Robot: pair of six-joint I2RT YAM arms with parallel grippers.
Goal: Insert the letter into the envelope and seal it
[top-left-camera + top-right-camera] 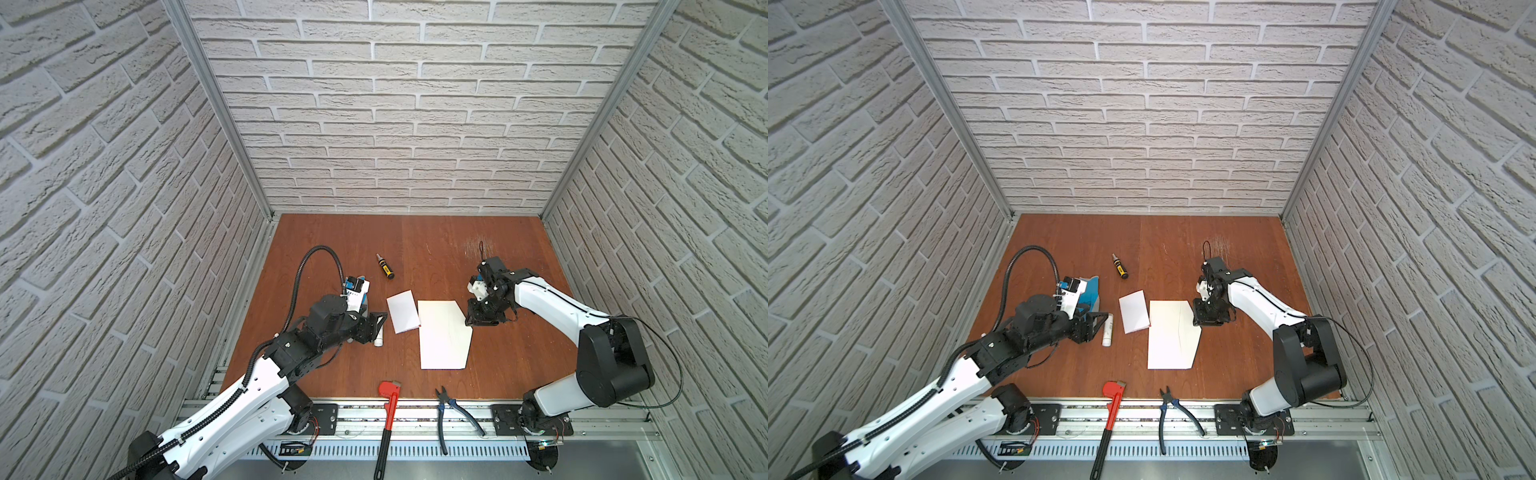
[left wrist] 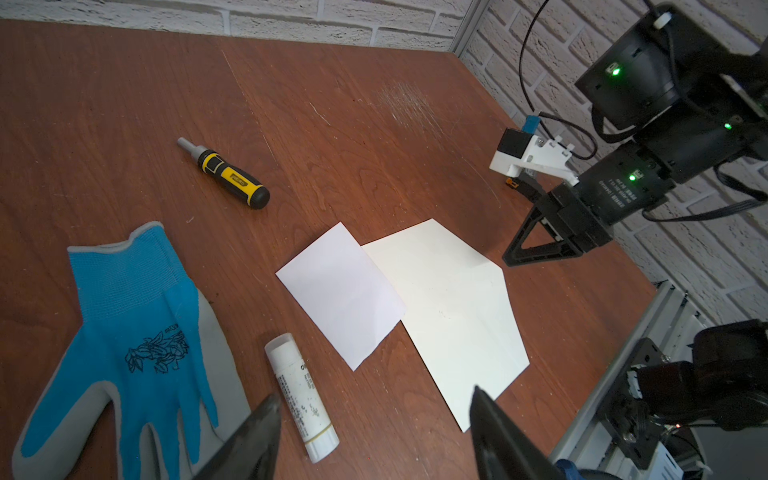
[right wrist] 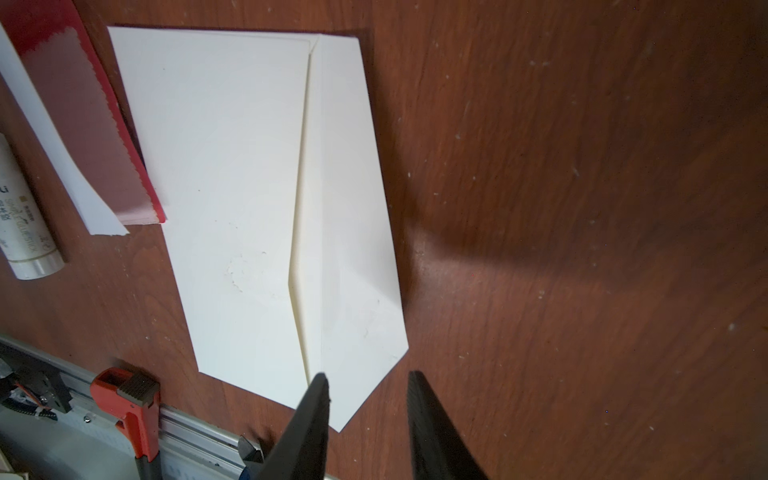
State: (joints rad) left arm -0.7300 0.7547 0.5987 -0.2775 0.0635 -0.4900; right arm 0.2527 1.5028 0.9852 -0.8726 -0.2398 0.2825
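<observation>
Letter [image 1: 402, 311] flat on desk [image 1: 332, 237], touching envelope [image 1: 444, 336], not yet inside, flap open; right gripper [image 3: 368, 378] above flap-side corner, jaws narrowly apart, empty; left gripper [image 2: 374, 392] jaws wide, empty; next, probably: pick up letter.

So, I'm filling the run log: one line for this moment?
letter beside envelope, not inserted | left gripper open, empty | right gripper open, at envelope's edge

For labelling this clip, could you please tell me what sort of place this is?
Probably a robot test cell, not a real workshop: brick-pattern panels in a metal frame box in a small table, with two arms bolted to a rail.
</observation>
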